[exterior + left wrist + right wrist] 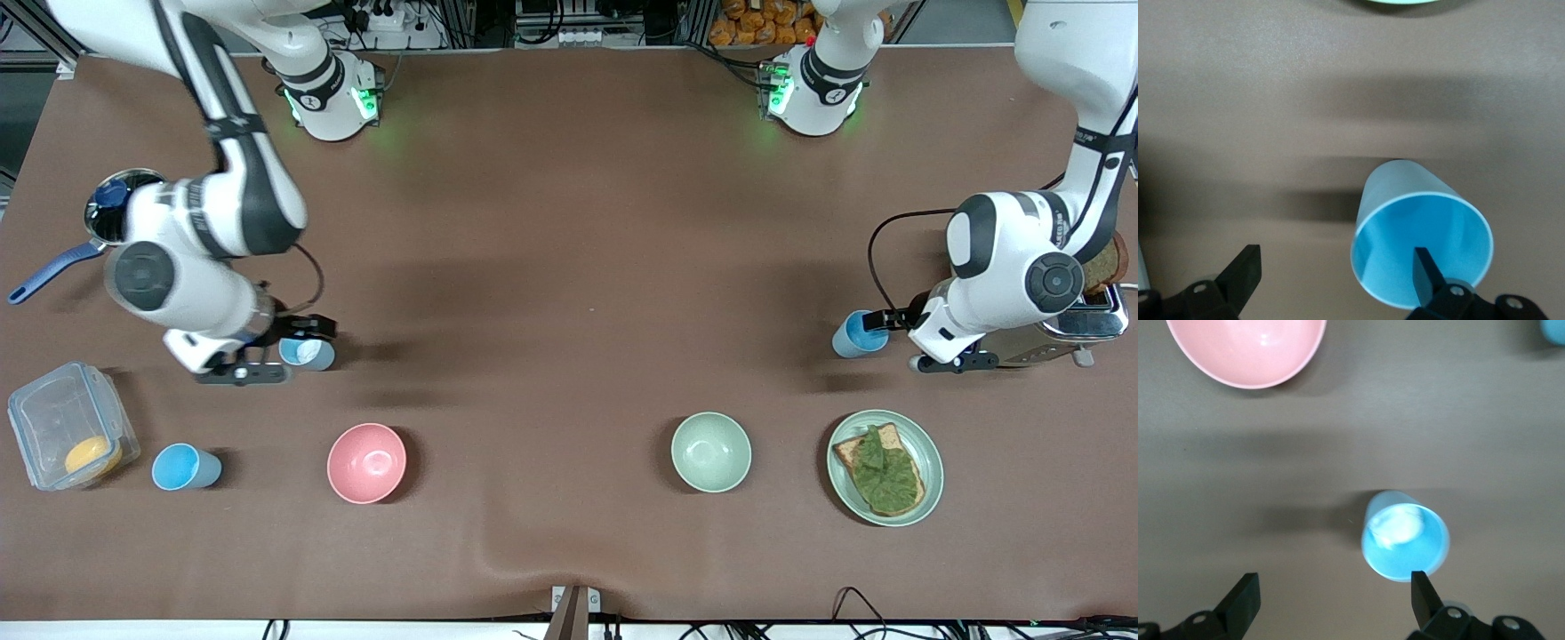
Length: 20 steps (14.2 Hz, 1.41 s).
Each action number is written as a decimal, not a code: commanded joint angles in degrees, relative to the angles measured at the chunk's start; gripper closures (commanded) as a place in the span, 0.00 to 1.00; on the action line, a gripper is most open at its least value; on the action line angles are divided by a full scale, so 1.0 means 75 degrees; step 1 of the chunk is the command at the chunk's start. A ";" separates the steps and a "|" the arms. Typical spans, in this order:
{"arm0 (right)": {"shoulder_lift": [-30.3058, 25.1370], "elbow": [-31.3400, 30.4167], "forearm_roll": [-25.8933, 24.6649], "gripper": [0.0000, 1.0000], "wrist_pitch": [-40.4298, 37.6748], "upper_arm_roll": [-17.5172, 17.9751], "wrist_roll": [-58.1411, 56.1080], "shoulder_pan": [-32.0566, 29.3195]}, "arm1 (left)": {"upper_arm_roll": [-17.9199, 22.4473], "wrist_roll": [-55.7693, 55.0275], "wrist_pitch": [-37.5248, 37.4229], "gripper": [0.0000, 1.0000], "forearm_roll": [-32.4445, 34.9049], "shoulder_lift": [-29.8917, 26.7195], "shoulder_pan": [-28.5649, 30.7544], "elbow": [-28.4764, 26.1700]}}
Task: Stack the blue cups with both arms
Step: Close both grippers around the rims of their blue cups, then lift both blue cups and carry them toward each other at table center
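- The left gripper (893, 320) hangs low over the brown table (569, 267) at the left arm's end, its two black fingers spread wide and gripping nothing.
- In the left wrist view, one finger (1426, 272) shows against the open mouth of an upright blue cup (1421, 241); the other finger stands clear of the cup, with bare table between them. Whether the nearer finger touches the rim cannot be told.
- In the front view that blue cup (859, 334) stands just beside the left gripper, toward the middle of the table.
- Near this gripper, at the table's end, sits a silver toaster (1080, 324) with a brown slice standing in it.
- Nearer the front camera than the left gripper lie a pale green plate (925, 444) with bread and a green leaf on it, and a pale green bowl (710, 452).
- The right gripper (293, 342) hangs well above the table at the right arm's end, fingers likewise spread and empty.
- A second blue cup (308, 353), upright, stands below one of its fingers (1421, 595), partly under the gap; contact cannot be told.
- Nearer the front camera than the right gripper are a pink bowl (366, 462), a third blue cup (184, 467) standing alone, and a clear lidded box (62, 418) holding something orange.
- Farther from the camera, partly hidden by the right arm, is a metal pan (116, 191) with a blue handle.
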 commanded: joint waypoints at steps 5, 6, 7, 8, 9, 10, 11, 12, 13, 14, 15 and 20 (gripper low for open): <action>0.0754 -0.0728 -0.0700 0.00 0.1606 -0.0086 0.0207 -0.0092 | -0.0063 -0.0001 0.0081 1.00 0.0193 0.0461 0.0034 0.0364; 0.0813 -0.0729 -0.0748 0.00 0.1618 -0.0086 0.0207 -0.0139 | -0.0075 -0.0001 0.0081 1.00 0.0204 0.0461 0.0023 0.0364; 0.0883 -0.0729 -0.0748 0.25 0.1619 -0.0086 0.0207 -0.0128 | -0.0063 -0.0001 0.0093 1.00 0.0193 0.0461 0.0023 0.0364; 0.0942 -0.0648 -0.0736 0.54 0.1514 -0.0063 0.0230 -0.0116 | -0.0063 -0.0001 0.0093 1.00 0.0204 0.0461 0.0023 0.0364; 0.0954 -0.0636 -0.0736 0.84 0.1478 -0.0062 0.0300 -0.0035 | -0.0075 -0.0001 0.0093 1.00 0.0193 0.0438 0.0011 0.0375; 0.0977 -0.0636 -0.0736 1.00 0.1466 -0.0062 0.0370 -0.0034 | -0.0087 -0.0013 0.0093 1.00 0.0193 0.0379 0.0011 0.0433; 0.0966 -0.0636 -0.0736 1.00 0.1455 -0.0062 0.0371 -0.0034 | -0.0121 -0.0048 0.0093 1.00 0.0181 0.0240 0.0011 0.0469; 0.0966 -0.0589 -0.0725 1.00 0.1443 -0.0062 0.0371 -0.0022 | -0.0133 -0.0060 0.0081 1.00 0.0111 0.0029 -0.0001 0.0469; 0.0966 -0.0565 -0.0725 1.00 0.1431 -0.0062 0.0382 -0.0011 | -0.0145 -0.0071 0.0011 1.00 0.0099 -0.0216 -0.0001 0.0458; 0.0966 -0.0554 -0.0725 1.00 0.1350 -0.0051 0.0382 0.0013 | -0.0157 -0.0118 -0.0059 1.00 0.0087 -0.0462 -0.0001 0.0457; 0.0954 -0.0379 -0.0701 1.00 0.1082 -0.0039 0.0394 0.0048 | -0.0238 -0.0304 -0.0222 1.00 0.0087 -0.0674 -0.0001 0.0457; 0.0942 0.0453 -0.0584 1.00 -0.0163 -0.0004 0.1994 0.1041 | -0.1337 -0.1966 -0.0878 1.00 -0.0404 -0.1682 0.0011 0.0620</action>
